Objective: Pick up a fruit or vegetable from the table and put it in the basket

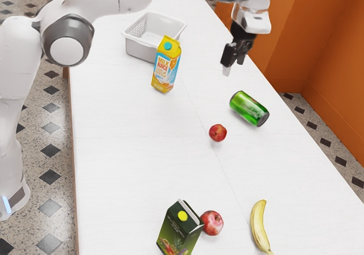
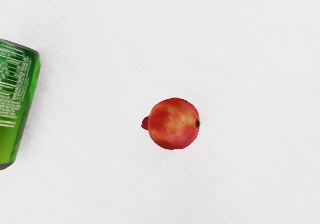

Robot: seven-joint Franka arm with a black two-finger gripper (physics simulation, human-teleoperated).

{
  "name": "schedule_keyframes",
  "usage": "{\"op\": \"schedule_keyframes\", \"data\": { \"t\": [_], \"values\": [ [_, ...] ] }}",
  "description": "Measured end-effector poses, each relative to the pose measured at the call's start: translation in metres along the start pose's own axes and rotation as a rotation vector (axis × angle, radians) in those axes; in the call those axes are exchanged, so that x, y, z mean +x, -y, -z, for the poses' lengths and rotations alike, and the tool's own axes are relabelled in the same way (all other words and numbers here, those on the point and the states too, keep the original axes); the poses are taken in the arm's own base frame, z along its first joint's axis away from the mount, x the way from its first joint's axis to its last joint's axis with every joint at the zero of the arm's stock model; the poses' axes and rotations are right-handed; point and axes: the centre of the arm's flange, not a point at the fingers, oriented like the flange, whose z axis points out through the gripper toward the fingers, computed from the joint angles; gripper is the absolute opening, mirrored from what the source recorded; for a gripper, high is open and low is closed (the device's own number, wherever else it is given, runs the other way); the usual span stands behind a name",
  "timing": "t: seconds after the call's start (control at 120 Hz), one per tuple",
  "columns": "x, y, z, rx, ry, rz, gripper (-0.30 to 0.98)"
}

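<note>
My gripper [image 1: 231,60] hangs above the table's far part, higher than the green can and apart from everything on the table. A small round red fruit [image 1: 218,132] lies beside that can; seen from above, the red fruit [image 2: 174,124] has yellowish patches and a small crown-like tip. Another red fruit [image 1: 211,223] rests against the dark carton, with a yellow banana [image 1: 259,226] lying apart from it. The light grey basket [image 1: 139,50] stands behind the juice carton, and the part of its inside that shows holds nothing.
A yellow juice carton [image 1: 166,67] stands upright in front of the basket. The green can [image 1: 249,108] lies on its side; the can [image 2: 15,104] is partly cut off in the wrist view. A dark green carton [image 1: 179,229] stands at the white table's [image 1: 131,169] near part.
</note>
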Motion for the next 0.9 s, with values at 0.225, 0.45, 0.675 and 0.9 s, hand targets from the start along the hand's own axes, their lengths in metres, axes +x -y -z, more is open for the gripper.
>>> {"op": "schedule_keyframes", "data": {
  "t": [0.225, 0.45, 0.675, 0.9],
  "values": [
    [0.090, -0.060, -0.043, -0.053, -0.027, -0.352, 0.68],
    [0.134, -0.151, -0.069, -0.084, 0.046, -0.591, 0.68],
    [0.168, -0.192, -0.105, -0.083, 0.093, -0.724, 0.69],
    [0.230, -0.246, -0.160, -0.109, 0.074, -0.884, 0.68]
  ]
}}
